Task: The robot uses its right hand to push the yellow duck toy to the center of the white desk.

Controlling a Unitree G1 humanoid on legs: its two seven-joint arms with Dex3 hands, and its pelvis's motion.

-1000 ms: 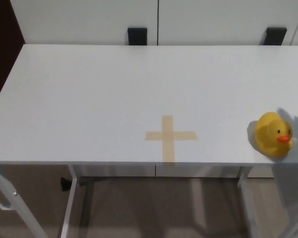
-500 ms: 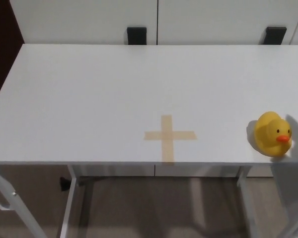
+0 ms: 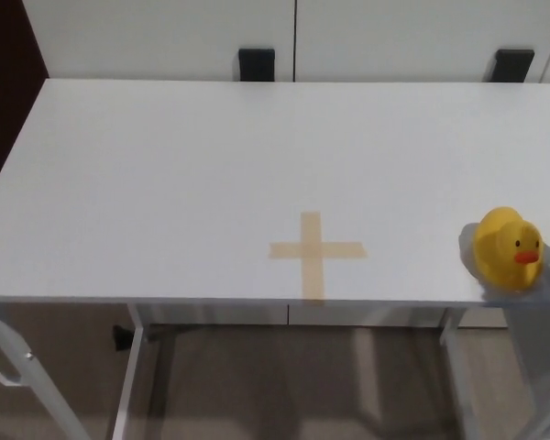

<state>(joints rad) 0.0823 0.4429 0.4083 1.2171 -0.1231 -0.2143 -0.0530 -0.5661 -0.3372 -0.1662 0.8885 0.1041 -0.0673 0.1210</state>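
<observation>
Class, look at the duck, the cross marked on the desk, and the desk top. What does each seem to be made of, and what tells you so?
Duck: likely soft plastic or rubber, smooth, one moulded yellow body with an orange beak.
Cross: looks like tan paper masking tape, two flat matte strips.
Desk top: probably white laminate board, even and matte; the material is unconfirmed.
</observation>
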